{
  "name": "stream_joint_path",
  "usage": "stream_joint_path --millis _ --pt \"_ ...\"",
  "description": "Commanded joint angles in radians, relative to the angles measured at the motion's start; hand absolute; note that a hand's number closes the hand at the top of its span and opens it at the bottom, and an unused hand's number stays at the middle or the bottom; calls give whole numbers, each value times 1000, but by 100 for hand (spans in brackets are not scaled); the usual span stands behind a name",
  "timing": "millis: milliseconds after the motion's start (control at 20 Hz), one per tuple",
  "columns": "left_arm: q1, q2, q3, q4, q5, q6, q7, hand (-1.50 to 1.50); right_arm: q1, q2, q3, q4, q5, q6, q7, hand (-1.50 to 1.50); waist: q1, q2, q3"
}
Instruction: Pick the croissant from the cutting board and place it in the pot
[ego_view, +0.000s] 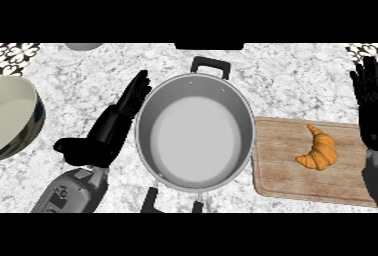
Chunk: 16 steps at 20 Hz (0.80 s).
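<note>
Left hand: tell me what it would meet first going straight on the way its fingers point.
The left hand points up-right along the grey metal pot's left rim. It would likely graze that rim, though height is unclear.

A grey-and-white speckled marble counter fills the view, with patterned black-and-white tile at the far corners.

A grey forearm with small dark markings ends in a matte black left hand; the right hand is black too.
</note>
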Motion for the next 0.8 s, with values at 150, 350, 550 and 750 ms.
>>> stream_joint_path --millis 150,350,550,750 --pt "95 186 139 139 -117 88 90 0 12 48 -49 83 89 -255 139 150 6 11 -4" --pt "189 218 180 224 -117 130 154 0 115 -86 -162 211 286 -535 162 150 -23 38 -15" --pt "200 274 222 256 -108 115 197 0 124 79 -98 191 451 -858 160 -150 8 16 -9" --pt "182 281 223 267 -113 110 237 0 90 126 21 224 684 -998 341 -150 1 10 -12"
